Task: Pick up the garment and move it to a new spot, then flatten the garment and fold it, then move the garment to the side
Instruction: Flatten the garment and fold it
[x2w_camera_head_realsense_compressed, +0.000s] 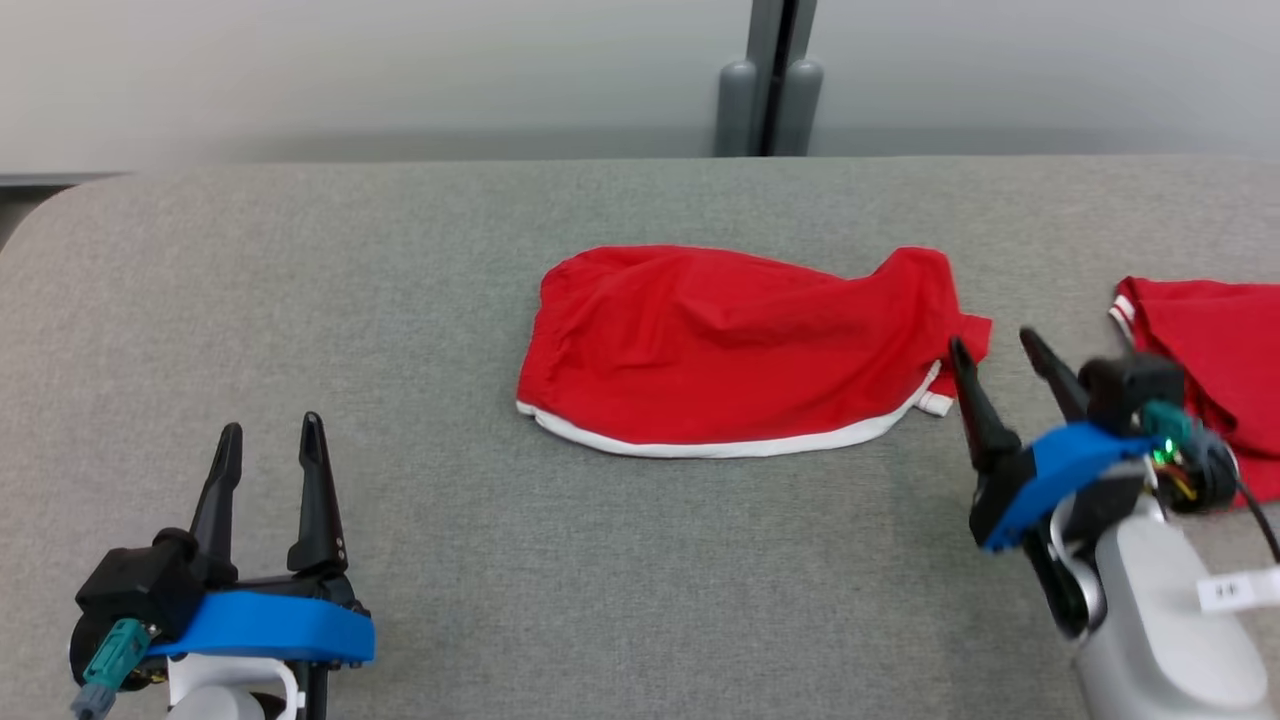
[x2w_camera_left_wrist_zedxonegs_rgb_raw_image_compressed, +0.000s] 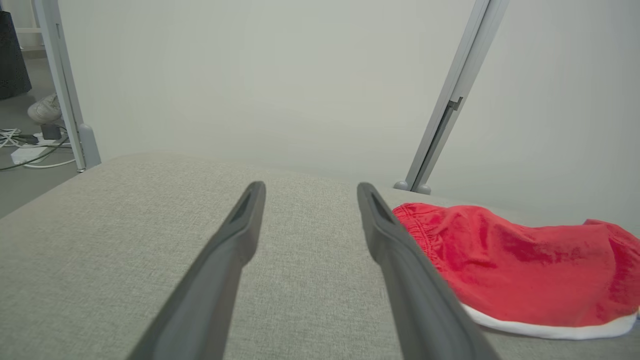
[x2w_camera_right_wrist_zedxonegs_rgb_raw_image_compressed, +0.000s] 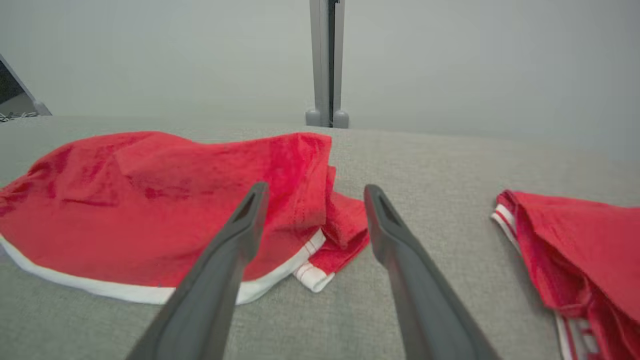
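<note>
A red garment with a white hem lies folded in half across the middle of the grey cloth-covered table; the left wrist view shows the same garment at its right, and the right wrist view shows the garment at its left. My right gripper hovers open just off its right end, the fingertips beside a small turned-over corner, touching nothing. My left gripper stands open near the front left, well clear of the cloth, with nothing between its fingers.
A second red garment with white stripes lies bunched at the table's right edge, partly behind my right wrist; the right wrist view also shows this second garment. A grey post stands behind the far edge. Bare table stretches to the left and front.
</note>
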